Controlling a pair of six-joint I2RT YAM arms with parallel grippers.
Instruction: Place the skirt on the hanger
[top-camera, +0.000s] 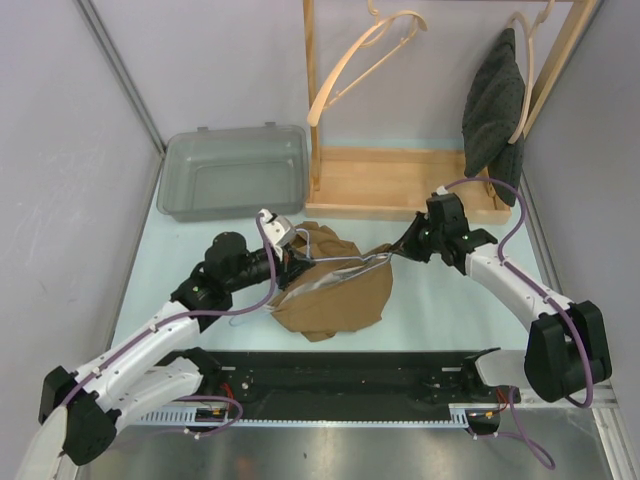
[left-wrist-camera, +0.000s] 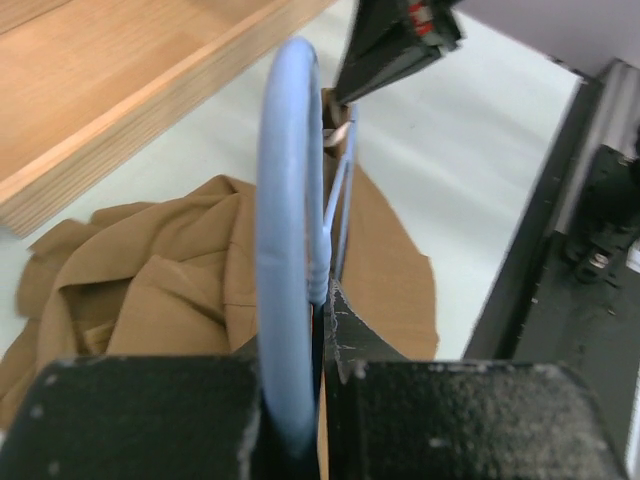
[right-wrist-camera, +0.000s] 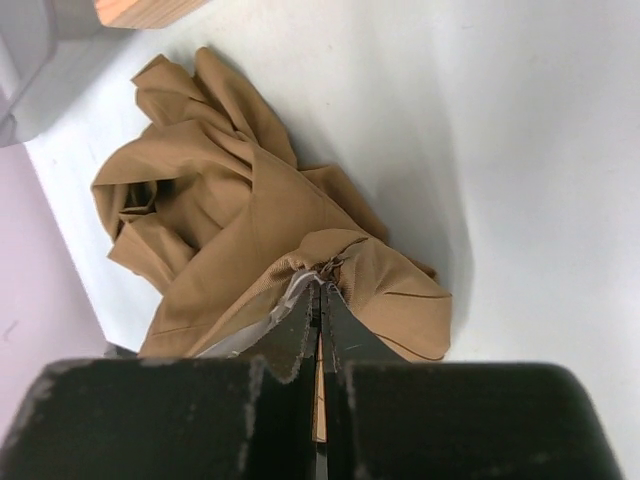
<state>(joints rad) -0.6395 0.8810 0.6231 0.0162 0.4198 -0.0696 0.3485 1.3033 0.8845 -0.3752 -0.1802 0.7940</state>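
Item: tan skirt (top-camera: 340, 300), lying crumpled on the pale surface (top-camera: 440, 300) between the two arms, just in front of the wooden rack base (top-camera: 400, 185). Left claw (top-camera: 293, 258) is pressing together on a light blue hanger (left-wrist-camera: 283, 220), holding it over the skirt's left side. Right claw (right-wrist-camera: 320, 300) is pinching an edge of the skirt at its right side, fingers closed on the fabric. Also on the surface: a clear plastic bin (top-camera: 235, 175), sitting at the back left. A dark garment (top-camera: 495, 100) is hanging on the rack.
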